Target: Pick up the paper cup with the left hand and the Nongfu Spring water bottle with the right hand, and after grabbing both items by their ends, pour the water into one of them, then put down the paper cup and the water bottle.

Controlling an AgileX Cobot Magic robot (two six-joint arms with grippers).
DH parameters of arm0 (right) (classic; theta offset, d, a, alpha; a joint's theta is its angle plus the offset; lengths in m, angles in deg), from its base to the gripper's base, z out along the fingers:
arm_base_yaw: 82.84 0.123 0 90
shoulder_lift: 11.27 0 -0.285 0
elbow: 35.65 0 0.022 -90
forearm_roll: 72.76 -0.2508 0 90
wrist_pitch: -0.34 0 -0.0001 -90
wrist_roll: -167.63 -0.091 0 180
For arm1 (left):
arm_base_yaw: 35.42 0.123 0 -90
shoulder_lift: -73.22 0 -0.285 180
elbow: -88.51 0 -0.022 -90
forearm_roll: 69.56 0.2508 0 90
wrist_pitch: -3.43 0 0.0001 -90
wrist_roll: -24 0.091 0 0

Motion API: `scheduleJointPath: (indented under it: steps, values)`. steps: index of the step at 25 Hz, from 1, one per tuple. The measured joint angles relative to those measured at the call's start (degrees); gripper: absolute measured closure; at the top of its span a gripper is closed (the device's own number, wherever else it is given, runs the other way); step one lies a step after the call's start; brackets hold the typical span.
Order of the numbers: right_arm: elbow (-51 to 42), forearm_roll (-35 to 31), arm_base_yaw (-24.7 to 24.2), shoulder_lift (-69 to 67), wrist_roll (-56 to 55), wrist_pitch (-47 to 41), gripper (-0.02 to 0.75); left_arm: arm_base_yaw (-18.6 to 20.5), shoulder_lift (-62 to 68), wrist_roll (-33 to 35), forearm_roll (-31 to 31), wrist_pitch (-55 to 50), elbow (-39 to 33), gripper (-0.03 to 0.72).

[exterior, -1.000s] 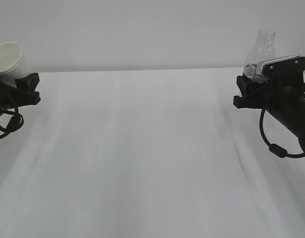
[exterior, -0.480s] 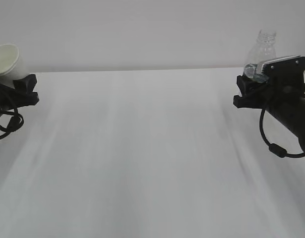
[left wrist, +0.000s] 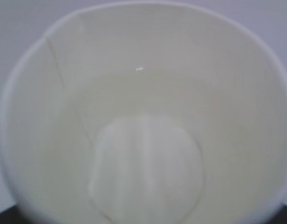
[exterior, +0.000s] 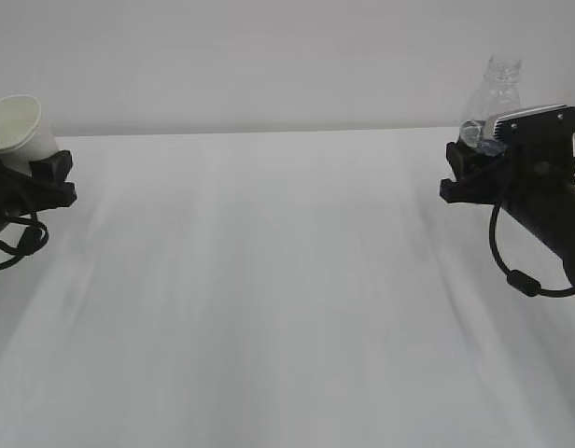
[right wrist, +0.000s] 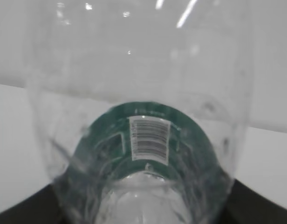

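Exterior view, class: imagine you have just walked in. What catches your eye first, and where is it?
At the far left edge, the left gripper holds a white paper cup tilted, its mouth turned away from the middle. At the far right, the right gripper holds a clear water bottle upright, its capless neck on top. Between them lies a wide white table.

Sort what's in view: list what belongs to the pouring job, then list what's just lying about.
Job: paper cup, tilted, in left tool; Nongfu Spring water bottle, upright, in right tool.
Lying about: nothing loose; only the white table.
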Motion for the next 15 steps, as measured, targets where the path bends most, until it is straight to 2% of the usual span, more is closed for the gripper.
scheduleJointPath:
  steps: [15]
  values:
    - [0.0,0.0,0.0,0.0,0.0,0.0,0.332,0.0,0.2,0.0,-1.8,0.0,0.0,0.253]
